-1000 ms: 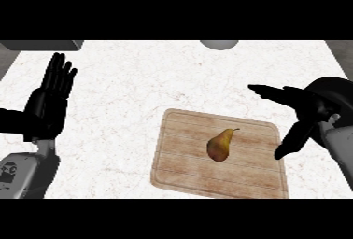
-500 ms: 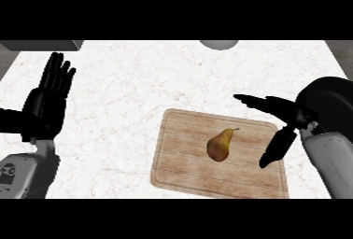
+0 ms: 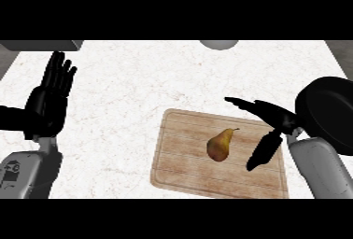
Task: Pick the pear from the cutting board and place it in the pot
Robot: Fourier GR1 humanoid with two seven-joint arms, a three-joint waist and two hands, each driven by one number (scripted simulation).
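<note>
1. Wooden board (image 3: 186, 170) on the bench (image 3: 138, 79) carries the pear (image 3: 219, 145). The pear lies on its side near the board's middle, stem toward the far right corner, and it has not shifted over the last second.
2. What changed is your right hand (image 3: 279, 120). It has travelled in from the board's right edge and now hangs over the board's right half.
3. Its fingers (image 3: 248, 105) are released: they stretch straight out across the board's far right part, with the thumb (image 3: 260, 154) angled down toward the near side. They hold nothing.
4. The pear sits just left of the thumb and nearer to you than the fingers, facing the open span between them. From this view they look apart, not touching.
5. Read that as an approach nearly done, with the grasp not yet made. You will likely need to carry the hand a little further left and down over the pear before closing.
6. The pot (image 3: 334, 116), dark and round, stands just off the board's right side, behind your right wrist, so the carry should be short.
7. Your left hand (image 3: 48, 100) rests open, fingers up, well left of the board.
</note>
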